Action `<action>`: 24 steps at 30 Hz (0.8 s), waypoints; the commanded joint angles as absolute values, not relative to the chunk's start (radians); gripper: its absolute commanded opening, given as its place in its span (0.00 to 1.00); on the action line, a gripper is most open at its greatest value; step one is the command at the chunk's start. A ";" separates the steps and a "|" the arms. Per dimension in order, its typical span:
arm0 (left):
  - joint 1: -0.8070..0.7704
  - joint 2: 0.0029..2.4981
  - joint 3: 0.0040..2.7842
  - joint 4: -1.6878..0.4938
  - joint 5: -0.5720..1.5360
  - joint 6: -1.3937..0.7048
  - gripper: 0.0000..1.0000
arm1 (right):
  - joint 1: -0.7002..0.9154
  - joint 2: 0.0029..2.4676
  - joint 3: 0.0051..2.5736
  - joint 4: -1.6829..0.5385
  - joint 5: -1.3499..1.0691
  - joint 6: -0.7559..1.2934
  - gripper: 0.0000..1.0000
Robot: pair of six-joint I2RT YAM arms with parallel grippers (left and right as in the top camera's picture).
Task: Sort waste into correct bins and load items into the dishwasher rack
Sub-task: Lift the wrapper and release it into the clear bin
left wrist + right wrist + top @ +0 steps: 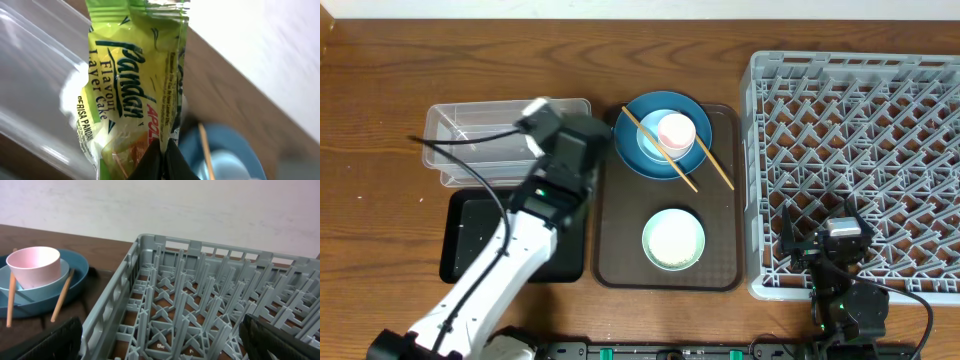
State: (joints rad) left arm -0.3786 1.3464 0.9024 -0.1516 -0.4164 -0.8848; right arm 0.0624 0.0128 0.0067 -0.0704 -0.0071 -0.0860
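Left wrist: left hand (162, 157) clamped on the yellow-green snack wrapper (132, 85) beside the clear tub (35, 80); right hand (162, 339) fingers apart.

Wrapper (132, 95): "Pandan Flavour Layer Cake", "APOLLO" partly.

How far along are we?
Nothing looks finished: the rack is empty. In hand: the left hand grips the snack wrapper beside the clear tub. Left: blue plate, mint bowl, light-blue bowl, cup and chopsticks, all on the brown tray.
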 commanded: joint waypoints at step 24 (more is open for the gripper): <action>-0.186 1.522 0.901 -0.051 -0.072 -0.838 0.38 | 0.065 0.011 0.006 -0.075 -0.005 -0.075 0.99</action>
State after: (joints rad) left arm -0.1898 1.5345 0.9020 -0.0418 -0.1333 -0.8520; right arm 0.0624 0.0128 0.0067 -0.0704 -0.0071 -0.0864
